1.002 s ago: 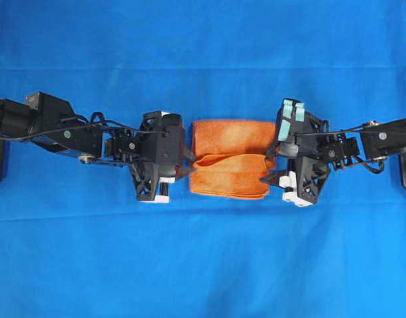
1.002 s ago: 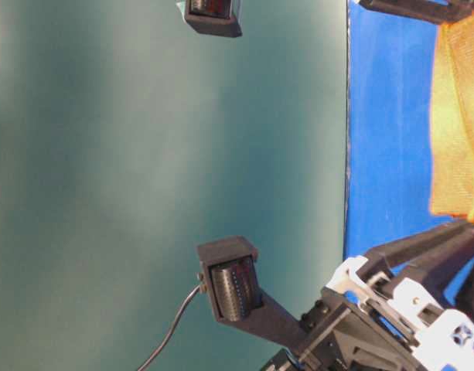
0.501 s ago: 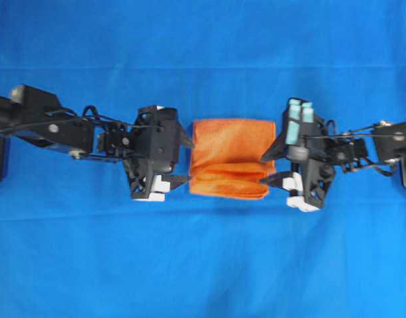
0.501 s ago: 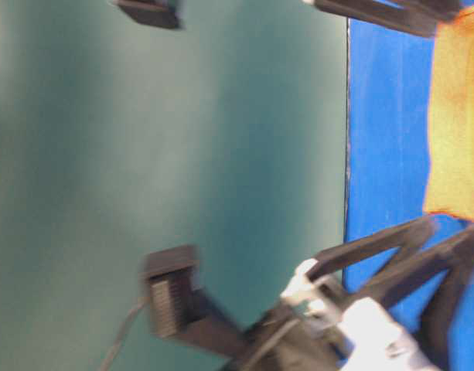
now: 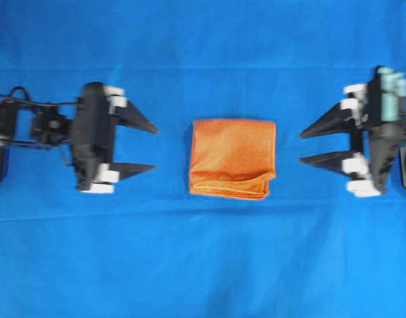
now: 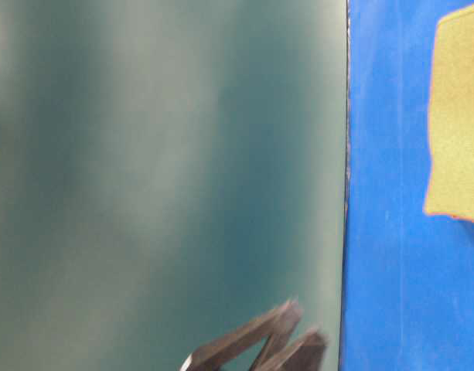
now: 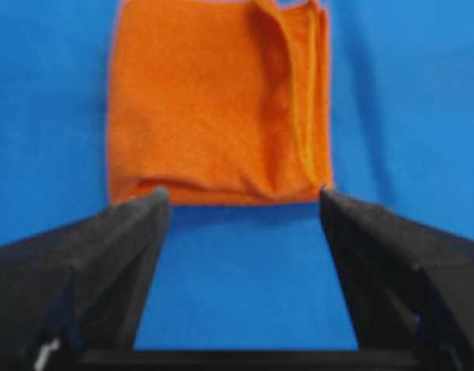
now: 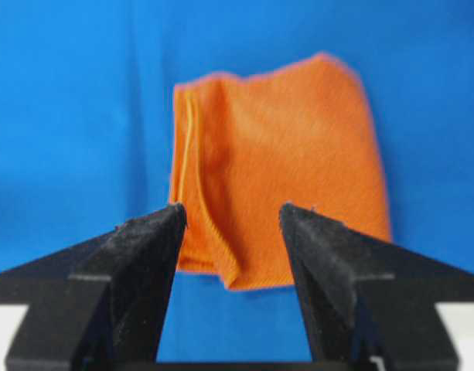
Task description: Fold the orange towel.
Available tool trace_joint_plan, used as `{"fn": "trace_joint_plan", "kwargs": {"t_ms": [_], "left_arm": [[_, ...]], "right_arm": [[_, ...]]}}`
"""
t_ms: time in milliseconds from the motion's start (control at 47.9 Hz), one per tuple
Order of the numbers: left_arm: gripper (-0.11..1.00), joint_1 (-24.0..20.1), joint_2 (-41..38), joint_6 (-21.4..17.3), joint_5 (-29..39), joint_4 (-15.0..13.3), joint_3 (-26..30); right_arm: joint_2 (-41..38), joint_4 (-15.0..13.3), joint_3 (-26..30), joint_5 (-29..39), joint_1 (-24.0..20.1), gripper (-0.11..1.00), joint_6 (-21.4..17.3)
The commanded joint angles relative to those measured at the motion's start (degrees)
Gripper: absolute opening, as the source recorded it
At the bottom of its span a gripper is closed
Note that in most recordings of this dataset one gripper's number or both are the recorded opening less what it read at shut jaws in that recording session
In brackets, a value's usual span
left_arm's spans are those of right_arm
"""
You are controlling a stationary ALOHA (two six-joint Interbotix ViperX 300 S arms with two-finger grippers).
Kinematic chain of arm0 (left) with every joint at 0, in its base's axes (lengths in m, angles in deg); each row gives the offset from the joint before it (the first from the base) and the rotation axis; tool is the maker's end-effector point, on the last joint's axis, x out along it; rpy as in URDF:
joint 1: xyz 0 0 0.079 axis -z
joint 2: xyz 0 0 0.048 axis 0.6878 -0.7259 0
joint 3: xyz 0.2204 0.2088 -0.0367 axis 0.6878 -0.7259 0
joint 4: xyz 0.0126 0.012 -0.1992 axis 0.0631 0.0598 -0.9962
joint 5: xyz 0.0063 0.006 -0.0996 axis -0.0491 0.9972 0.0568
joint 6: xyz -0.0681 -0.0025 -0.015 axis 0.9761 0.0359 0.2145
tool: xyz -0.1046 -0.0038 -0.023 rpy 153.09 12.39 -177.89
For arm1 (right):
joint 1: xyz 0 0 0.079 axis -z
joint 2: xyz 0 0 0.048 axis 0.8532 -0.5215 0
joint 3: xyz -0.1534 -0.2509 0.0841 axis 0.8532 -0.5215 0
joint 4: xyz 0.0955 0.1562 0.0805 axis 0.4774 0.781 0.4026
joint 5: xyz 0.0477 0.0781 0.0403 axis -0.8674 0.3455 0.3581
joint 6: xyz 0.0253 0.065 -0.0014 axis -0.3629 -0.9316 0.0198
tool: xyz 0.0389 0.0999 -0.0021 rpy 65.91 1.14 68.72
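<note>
The orange towel (image 5: 233,158) lies folded into a compact rectangle in the middle of the blue cloth, its layered edges along the near side. It also shows in the left wrist view (image 7: 213,100), the right wrist view (image 8: 279,154) and at the right edge of the table-level view (image 6: 457,124). My left gripper (image 5: 156,148) stands open to the towel's left, apart from it, with nothing between its fingers (image 7: 113,255). My right gripper (image 5: 301,147) is open to the towel's right, also apart and empty, its fingers (image 8: 136,263) pointing at the cloth.
A large blue cloth (image 5: 203,265) covers the whole table. In the table-level view a dark green wall (image 6: 167,154) fills the left, and blurred black fingers (image 6: 260,340) show at the bottom.
Both grippers have let go of the towel and drawn back outward, left arm leftward, right arm rightward. The left jaws opened. The towel now lies flat, folded, with no gripper touching it.
</note>
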Motion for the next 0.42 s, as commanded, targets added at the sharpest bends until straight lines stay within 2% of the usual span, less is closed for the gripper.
{"fn": "trace_joint_plan", "kwargs": {"t_ms": [0, 104, 230, 397], "left_arm": [[0.72, -0.4, 4.9, 0.2, -3.7, 0.1, -2.6], [0.72, -0.4, 10.5, 0.2, -6.5, 0.1, -6.6], [0.72, -0.4, 17.5, 0.3, -6.9, 0.1, -10.8], [0.72, -0.4, 24.9, 0.6, -6.9, 0.1, -15.4]], "right_arm": [[5.1, -1.2, -0.9, 0.5, 0.3, 0.58, 0.1], [9.7, -1.8, -3.3, 0.4, 0.5, 0.58, 0.1], [13.7, -1.9, -6.8, -0.6, 1.3, 0.58, 0.1], [16.7, -1.9, -12.0, -5.5, 2.1, 0.58, 0.0]]}}
